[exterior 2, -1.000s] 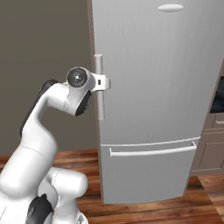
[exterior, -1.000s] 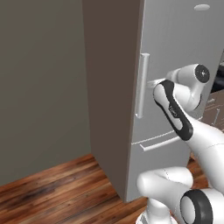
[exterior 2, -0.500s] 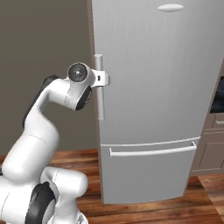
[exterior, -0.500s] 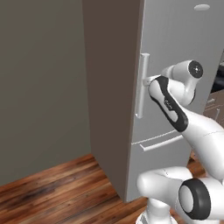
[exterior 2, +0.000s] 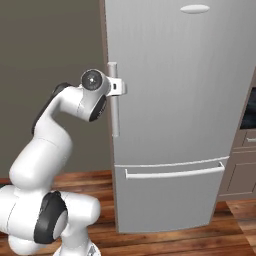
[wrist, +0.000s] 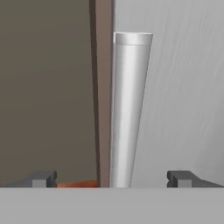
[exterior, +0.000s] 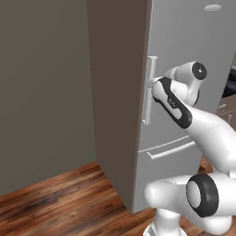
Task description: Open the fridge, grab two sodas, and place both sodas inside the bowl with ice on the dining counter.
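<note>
Now the two-finger gripper point(wrist: 111, 178) stands open, dark tips at 9 and 3 o'clock astride the vertical cylindrical silver handle point(wrist: 128, 109) of the tall pale grey fridge point(exterior 2: 185, 100), whose long axis runs 12 to 6 between them, door shut.

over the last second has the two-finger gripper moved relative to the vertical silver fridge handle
Yes. The gripper has closed in on the vertical silver handle, which now stands between its open fingertips.

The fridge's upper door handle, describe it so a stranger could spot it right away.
Find the tall pale grey fridge. Along the upper door's left edge runs the handle, a vertical silver cylinder. Unlike the horizontal drawer bar lower down, it stands upright, with the arm's hand at it.
</note>
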Controlling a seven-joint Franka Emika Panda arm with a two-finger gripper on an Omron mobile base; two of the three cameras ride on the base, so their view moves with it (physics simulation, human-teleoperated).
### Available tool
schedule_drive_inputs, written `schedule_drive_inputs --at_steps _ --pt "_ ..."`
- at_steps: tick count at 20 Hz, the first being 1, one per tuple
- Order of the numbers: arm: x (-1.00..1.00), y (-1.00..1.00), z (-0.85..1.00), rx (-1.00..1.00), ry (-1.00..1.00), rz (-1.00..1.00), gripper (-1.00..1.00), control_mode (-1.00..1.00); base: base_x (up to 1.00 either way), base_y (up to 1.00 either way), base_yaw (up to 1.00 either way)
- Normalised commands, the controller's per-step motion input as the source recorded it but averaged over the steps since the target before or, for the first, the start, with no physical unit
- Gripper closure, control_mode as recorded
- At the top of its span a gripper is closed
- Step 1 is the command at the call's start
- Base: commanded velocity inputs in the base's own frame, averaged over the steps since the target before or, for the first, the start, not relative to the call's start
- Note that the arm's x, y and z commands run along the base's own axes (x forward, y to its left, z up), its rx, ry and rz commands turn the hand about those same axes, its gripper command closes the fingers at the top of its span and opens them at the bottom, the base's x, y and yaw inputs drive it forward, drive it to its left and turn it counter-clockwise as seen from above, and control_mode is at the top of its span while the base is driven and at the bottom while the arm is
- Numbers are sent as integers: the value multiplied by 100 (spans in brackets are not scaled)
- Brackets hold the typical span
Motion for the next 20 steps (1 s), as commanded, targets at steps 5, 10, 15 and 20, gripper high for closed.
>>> schedule_drive_inputs --at_steps 5,10,15,20 --pt "39 0 0 0 0 0 -100 -100 0 0 0" --pt "37 -6 0 0 0 0 -100 -100 0 0 0" --pt "38 -4 0 0 0 0 -100 -100 0 0 0" --pt "33 0 0 0 0 0 -100 -100 0 0 0"
